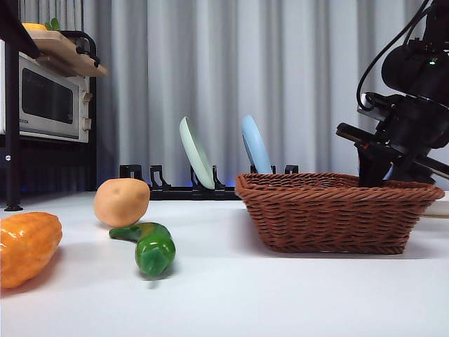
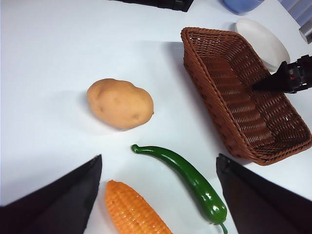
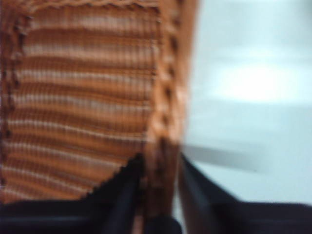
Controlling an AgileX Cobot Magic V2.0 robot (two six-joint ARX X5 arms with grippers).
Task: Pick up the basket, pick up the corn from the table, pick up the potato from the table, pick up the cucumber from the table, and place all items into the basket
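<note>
the right end effector point(image 3: 158, 195) straddles the basket point(image 1: 337, 210) rim, jaws narrow around the wicker wall. the left end effector point(image 2: 158, 195) hangs wide open above the corn point(image 2: 134, 212), cucumber point(image 2: 190, 178) and potato point(image 2: 120, 103) on the tabletop point(image 2: 48, 73).

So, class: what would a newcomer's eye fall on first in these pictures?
Probably the brown basket, with the right gripper astride its rim, one of the jaws inside and one outside. Next, three vegetables beside it on the table: potato, cucumber and corn, under the open left gripper.
</note>
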